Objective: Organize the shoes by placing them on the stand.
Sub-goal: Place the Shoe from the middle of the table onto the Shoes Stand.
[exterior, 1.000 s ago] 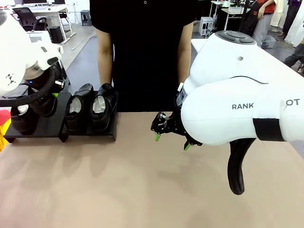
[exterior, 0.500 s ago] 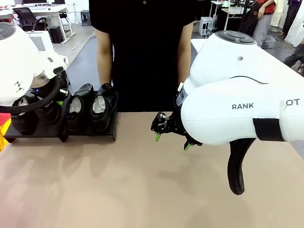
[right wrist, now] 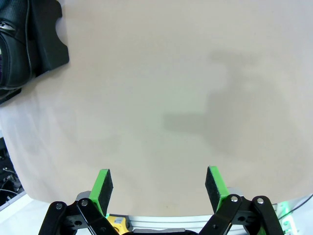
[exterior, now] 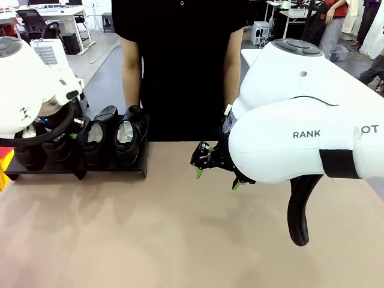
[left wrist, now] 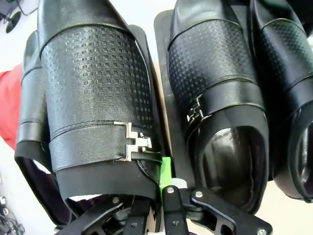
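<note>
The tan table (exterior: 180, 228) is lying bare in front of me, with the black stand (exterior: 114, 170) sitting at its far left edge before a standing person. My left gripper (left wrist: 164, 196) is pinching the collar of a buckled shoe (left wrist: 98, 98), lowering it onto the left panel just beside the neighbouring shoe (left wrist: 217, 98). My right gripper (right wrist: 159, 188) is hanging spread wide over the table, holding nothing. I am judging the gap as tight: if I am releasing while the shoe is tilting, it could be knocking its neighbour or tipping off the stand's edge.
</note>
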Motion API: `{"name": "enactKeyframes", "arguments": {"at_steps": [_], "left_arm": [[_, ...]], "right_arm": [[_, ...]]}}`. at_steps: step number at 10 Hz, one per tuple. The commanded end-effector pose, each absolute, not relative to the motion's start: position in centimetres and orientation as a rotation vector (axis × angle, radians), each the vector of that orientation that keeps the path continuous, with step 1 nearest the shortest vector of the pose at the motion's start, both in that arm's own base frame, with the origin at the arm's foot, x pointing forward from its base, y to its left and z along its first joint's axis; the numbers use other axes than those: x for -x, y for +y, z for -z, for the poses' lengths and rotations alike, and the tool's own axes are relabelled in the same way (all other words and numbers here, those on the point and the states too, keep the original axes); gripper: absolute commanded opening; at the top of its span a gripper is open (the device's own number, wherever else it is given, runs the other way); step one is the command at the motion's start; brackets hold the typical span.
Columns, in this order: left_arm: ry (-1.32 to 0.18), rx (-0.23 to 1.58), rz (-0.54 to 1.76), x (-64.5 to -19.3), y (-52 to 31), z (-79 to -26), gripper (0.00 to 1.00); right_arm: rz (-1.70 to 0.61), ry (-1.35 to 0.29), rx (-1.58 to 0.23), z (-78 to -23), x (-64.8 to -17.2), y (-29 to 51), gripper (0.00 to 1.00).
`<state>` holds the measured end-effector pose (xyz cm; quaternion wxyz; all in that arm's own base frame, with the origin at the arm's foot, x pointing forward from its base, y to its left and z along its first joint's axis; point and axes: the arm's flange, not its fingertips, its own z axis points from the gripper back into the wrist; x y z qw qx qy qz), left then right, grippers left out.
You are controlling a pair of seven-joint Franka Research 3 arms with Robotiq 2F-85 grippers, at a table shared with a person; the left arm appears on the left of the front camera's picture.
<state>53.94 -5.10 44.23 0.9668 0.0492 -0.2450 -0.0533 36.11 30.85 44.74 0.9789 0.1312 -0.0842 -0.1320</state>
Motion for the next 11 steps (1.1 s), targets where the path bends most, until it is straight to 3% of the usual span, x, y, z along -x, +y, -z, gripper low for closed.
{"name": "enactKeyframes", "arguments": {"at_steps": [1,9,10,11], "left_arm": [[-0.498,-0.114,0.103,-54.6,-5.4,-44.6,0.0],[-0.453,-0.138,0.09,-55.6,-5.0,-42.5,0.0],[-0.447,-0.14,0.084,-55.6,-5.0,-42.5,0.13],[-0.455,-0.14,0.086,-55.5,-5.0,-42.6,0.32]], "right_arm": [[0.249,-0.158,-0.274,-45.0,-36.3,30.6,1.0],[0.249,-0.158,-0.274,-45.0,-36.3,30.6,1.0],[0.249,-0.158,-0.274,-45.0,-36.3,30.6,1.0],[0.249,-0.158,-0.274,-45.0,-36.3,30.6,1.0]]}}
